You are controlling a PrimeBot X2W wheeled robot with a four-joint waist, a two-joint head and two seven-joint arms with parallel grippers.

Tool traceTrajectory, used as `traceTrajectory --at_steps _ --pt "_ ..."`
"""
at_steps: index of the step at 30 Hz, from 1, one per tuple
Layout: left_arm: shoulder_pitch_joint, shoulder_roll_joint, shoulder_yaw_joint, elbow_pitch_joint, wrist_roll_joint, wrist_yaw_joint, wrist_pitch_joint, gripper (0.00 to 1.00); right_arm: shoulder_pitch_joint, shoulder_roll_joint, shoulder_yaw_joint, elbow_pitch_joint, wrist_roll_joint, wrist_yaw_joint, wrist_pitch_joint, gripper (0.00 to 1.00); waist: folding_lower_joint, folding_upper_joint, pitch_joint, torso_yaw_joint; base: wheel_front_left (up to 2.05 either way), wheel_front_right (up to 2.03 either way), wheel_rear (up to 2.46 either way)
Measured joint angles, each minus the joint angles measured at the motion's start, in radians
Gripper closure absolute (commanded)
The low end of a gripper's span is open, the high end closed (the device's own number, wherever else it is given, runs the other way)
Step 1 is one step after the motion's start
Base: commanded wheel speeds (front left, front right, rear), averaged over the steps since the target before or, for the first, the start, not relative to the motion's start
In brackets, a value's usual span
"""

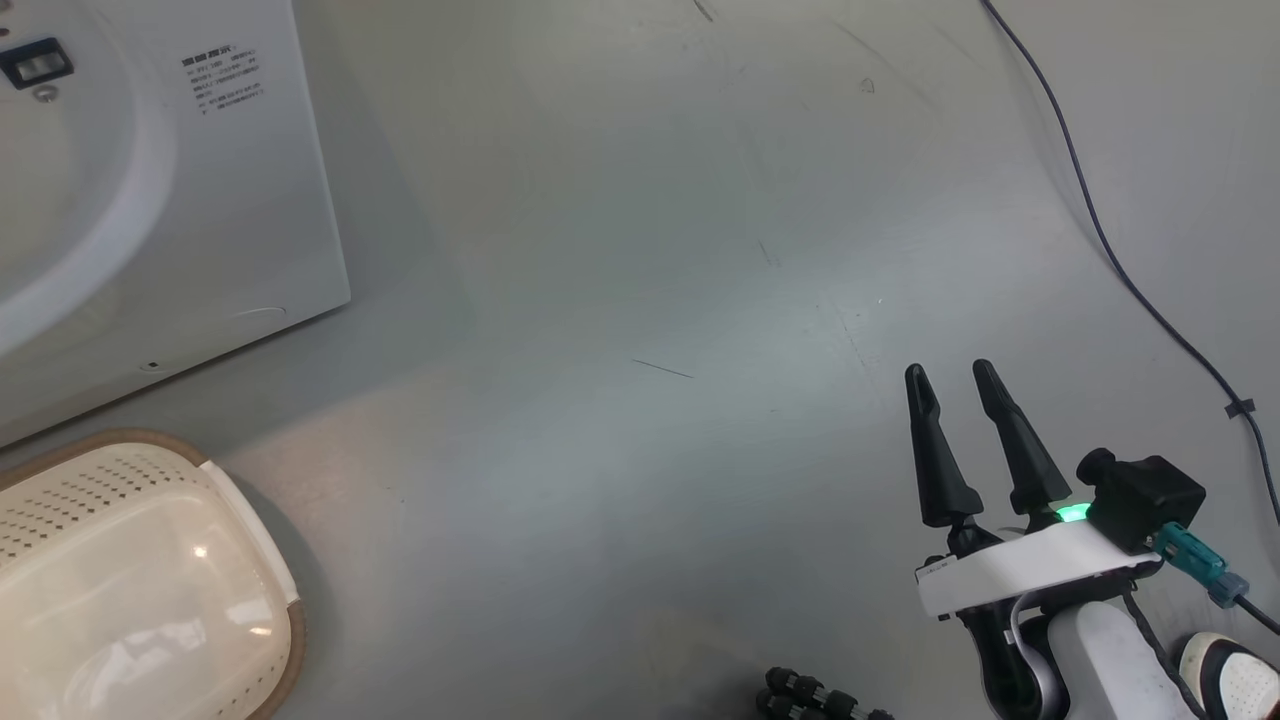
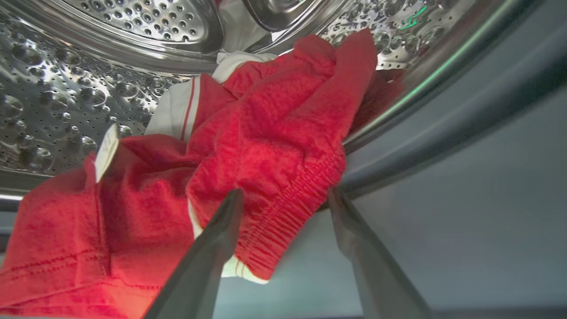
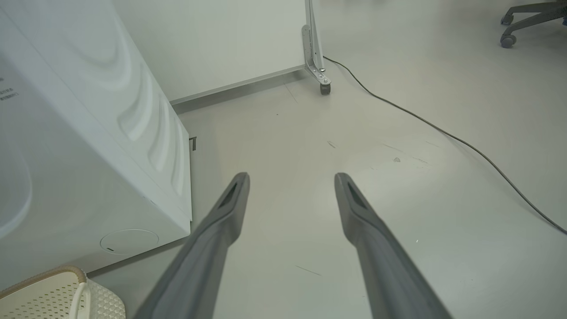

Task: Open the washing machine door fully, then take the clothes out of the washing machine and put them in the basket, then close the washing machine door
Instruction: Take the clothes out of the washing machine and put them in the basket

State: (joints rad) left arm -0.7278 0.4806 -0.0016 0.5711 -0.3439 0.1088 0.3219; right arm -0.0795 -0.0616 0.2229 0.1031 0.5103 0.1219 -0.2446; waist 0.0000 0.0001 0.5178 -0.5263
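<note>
Broadly, the white washing machine (image 1: 200, 200) occupied the head view's upper left, above the grey floor (image 1: 650, 250). Inside it, the perforated steel drum (image 2: 66, 88) held the clothes (image 2: 266, 133), a red bundle with white trim slumped toward the grey gasket (image 2: 465, 124) at the drum mouth. The basket (image 1: 90, 500) stood on the floor just beside the machine's lower front. The left gripper (image 2: 285, 195) reached into the mouth with jaws spread wide, one finger lying across the red elastic hem and the other beside it; nothing was clasped. The right gripper (image 1: 950, 372) hung parted and idle over bare floor, well apart from the machine. The step in hand, by judgement, was seizing the garment. A sound grasp would go deeper, so that both fingers straddled a thick fold and not the hem's edge before closing. The lift should then clear the gasket lip.
</note>
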Motion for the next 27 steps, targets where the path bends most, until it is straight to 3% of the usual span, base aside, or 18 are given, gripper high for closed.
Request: traceTrajectory --at_steps 18,19,20,21,27 --pt "-0.088 0.022 -0.007 0.092 0.045 0.002 0.056 0.03 -0.028 0.006 0.021 0.000 0.000 0.000 0.000 0.00 0.0000 0.0000 0.025 -0.019 0.00 0.00 0.00" --pt "-0.092 0.022 -0.006 0.097 0.047 0.002 0.056 0.58 -0.031 0.006 0.021 0.000 0.000 0.000 0.000 0.00 0.0000 0.0000 0.026 -0.020 0.00 0.00 0.00" --pt "-0.094 0.022 -0.005 0.099 0.047 0.002 0.056 0.89 -0.033 0.006 0.021 0.000 0.000 0.000 0.000 0.00 0.0000 0.0000 0.027 -0.020 0.00 0.00 0.00" --pt "-0.094 0.021 -0.005 0.101 0.047 0.002 0.056 1.00 -0.035 0.006 0.021 0.000 0.000 0.000 0.000 0.00 0.0000 0.0000 0.027 -0.021 0.00 0.00 0.00" --pt "-0.094 0.015 -0.006 0.120 0.047 0.002 0.032 1.00 -0.036 0.007 0.016 0.000 0.000 0.000 0.000 0.00 0.0000 0.0000 0.023 -0.017 0.00 0.00 0.00"
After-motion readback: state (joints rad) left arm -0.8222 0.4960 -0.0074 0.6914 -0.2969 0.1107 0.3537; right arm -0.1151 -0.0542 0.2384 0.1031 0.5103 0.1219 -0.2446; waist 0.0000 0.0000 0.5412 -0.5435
